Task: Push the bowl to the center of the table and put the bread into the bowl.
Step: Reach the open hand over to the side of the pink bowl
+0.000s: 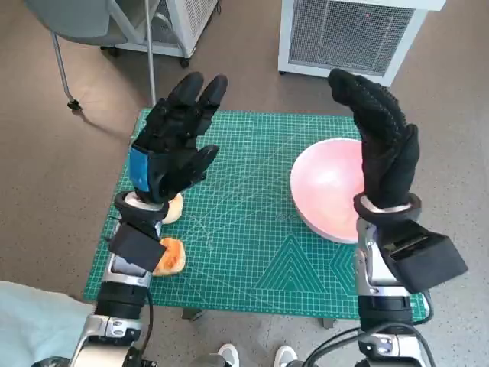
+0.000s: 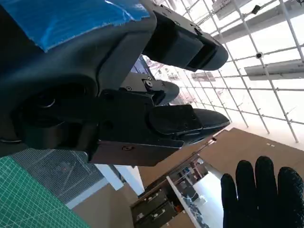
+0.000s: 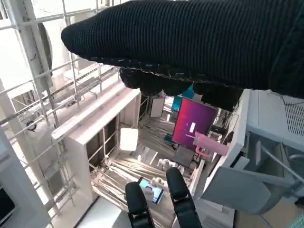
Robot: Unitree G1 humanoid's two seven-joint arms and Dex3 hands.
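A pink bowl (image 1: 325, 187) sits on the right half of the green cutting mat (image 1: 244, 229), partly behind my right hand. Bread (image 1: 170, 256) lies near the mat's left front edge, half hidden by my left forearm; another pale piece (image 1: 175, 207) shows just behind the wrist. My left hand (image 1: 172, 141) is raised above the mat's left side, fingers spread and pointing up, holding nothing. My right hand (image 1: 382, 141) in its black glove is raised over the bowl's right rim, fingers straight and empty. The left wrist view shows the left fingers (image 2: 185, 118) and the gloved right hand (image 2: 263, 194).
A white slatted unit (image 1: 348, 34) stands on the floor beyond the table. A chair (image 1: 84, 30) and a metal pole (image 1: 150, 53) stand at the back left. Shoe tips (image 1: 252, 356) show below the table's front edge. Pale cloth (image 1: 30, 325) lies at the lower left.
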